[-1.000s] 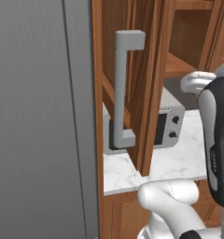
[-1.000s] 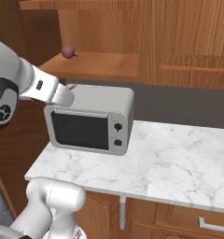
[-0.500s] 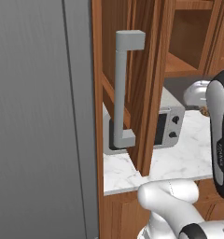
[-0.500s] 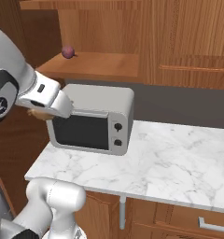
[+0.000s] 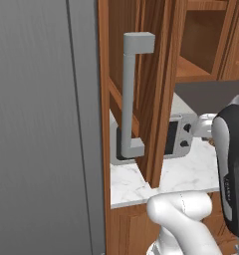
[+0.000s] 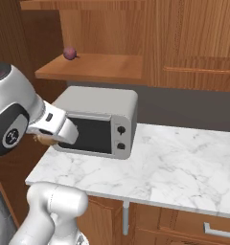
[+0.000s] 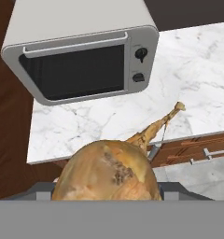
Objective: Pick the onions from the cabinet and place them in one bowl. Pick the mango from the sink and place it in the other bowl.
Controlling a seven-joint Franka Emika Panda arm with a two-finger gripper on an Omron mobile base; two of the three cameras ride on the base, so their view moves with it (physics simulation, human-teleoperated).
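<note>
pincer [image 7: 107, 191]: partly open, clamped on the roast chicken [image 7: 107, 175], its leg bone pointing away
red onion [image 6: 69, 53]: on the cabinet shelf [image 6: 95, 67], well above the pincer
toaster oven [image 7: 83, 51]: just ahead of the pincer

The white arm rises from its rounded base and bends forward at a dark elbow joint, its forearm angled down and forward in the right base view. The end effector [image 6: 44, 139] sits low at the wrist's end, jaws clamped on the roast chicken [image 7: 107, 172], whose thin leg bone sticks out beyond the fingers.
</note>
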